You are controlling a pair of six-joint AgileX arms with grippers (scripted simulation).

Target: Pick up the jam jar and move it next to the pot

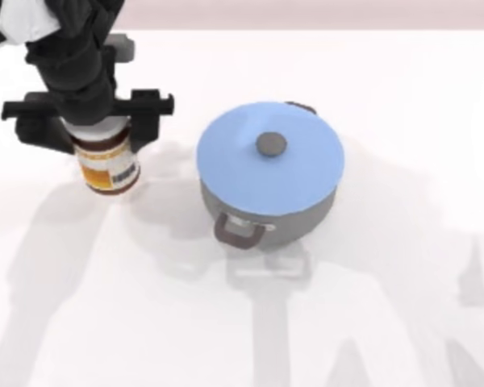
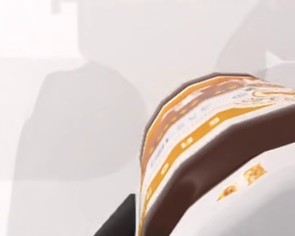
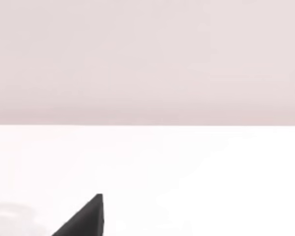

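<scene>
The jam jar (image 1: 107,165), with dark brown contents and an orange-and-white label, hangs upright from my left gripper (image 1: 93,122), which is shut on its top at the left rear of the table. The lid shows white in the left wrist view. Whether the jar's base touches the table I cannot tell. In the left wrist view the jam jar (image 2: 211,162) fills the lower right, with one dark finger (image 2: 119,221) beside it. The pot (image 1: 306,211), dark grey with a light blue lid (image 1: 270,161) and brownish handles, stands at the table's middle, a short gap to the right of the jar.
The white table (image 1: 145,322) carries only grey shadows of the arms. A dark part of my right gripper (image 3: 86,221) shows in the right wrist view, over bare table and a pale wall; that arm is outside the top view.
</scene>
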